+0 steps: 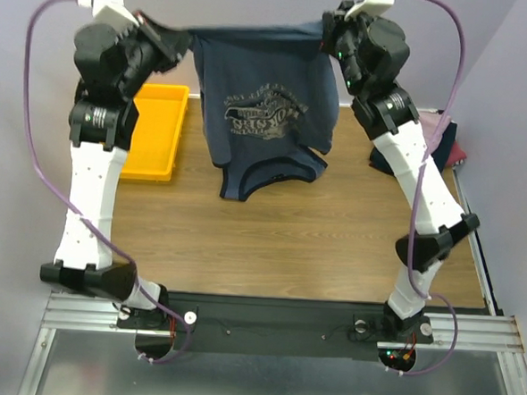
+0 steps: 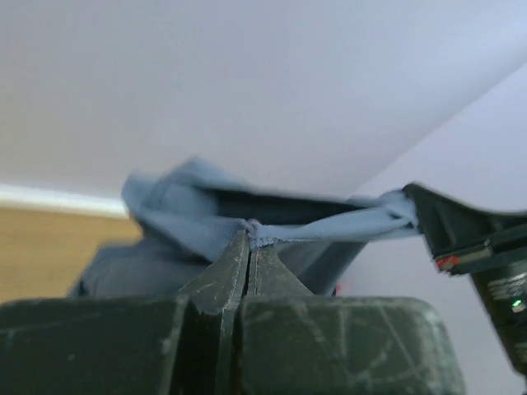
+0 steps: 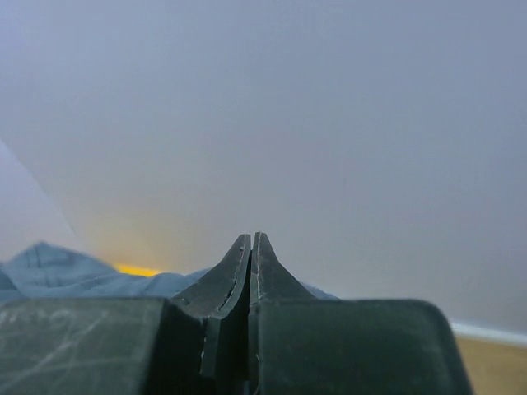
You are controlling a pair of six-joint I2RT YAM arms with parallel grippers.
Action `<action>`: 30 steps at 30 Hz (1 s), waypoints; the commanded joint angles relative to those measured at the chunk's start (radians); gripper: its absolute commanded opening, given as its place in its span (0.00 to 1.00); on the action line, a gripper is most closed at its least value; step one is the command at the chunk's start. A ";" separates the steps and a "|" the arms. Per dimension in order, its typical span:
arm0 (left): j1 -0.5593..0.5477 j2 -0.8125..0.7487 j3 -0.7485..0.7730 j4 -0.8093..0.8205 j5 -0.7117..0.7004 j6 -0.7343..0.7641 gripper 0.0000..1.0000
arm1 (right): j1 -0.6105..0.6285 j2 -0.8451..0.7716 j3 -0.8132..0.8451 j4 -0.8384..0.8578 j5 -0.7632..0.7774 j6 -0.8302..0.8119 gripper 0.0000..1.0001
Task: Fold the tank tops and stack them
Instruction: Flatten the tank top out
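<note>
We see a shallow rectangular yellow plastic tray [image 1: 156,128] lying flat on the far-left part of a brown wood-grain tabletop [image 1: 287,244], its left side partly hidden, w/ plain pale lilac-grey walls [image 1: 257,5] closing in the table at the back & both sides. Along the near edge we note a slotted aluminium rail [image 1: 470,331] running left-right, & just below it a dull grey metal sheet [image 1: 261,385]. In the left wrist view we pick out a white strip [image 2: 49,199] between wall & wood; the right wrist view gives a blurred yellow streak [image 3: 136,270], too soft to ID.
</note>
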 commanded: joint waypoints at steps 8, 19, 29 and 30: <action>0.006 -0.474 -1.285 0.236 -0.097 -0.154 0.00 | -0.083 -0.646 -1.256 -0.004 0.028 0.399 0.01; -0.001 -0.720 -1.604 0.166 -0.060 -0.182 0.42 | -0.080 -0.973 -1.797 -0.128 -0.109 0.648 0.67; -0.024 -0.729 -1.457 -0.025 -0.229 -0.166 0.36 | -0.082 -0.889 -1.871 -0.134 -0.098 0.727 0.71; -0.024 -0.731 -1.429 -0.023 -0.253 -0.139 0.36 | -0.082 -0.892 -1.877 -0.131 -0.090 0.730 0.70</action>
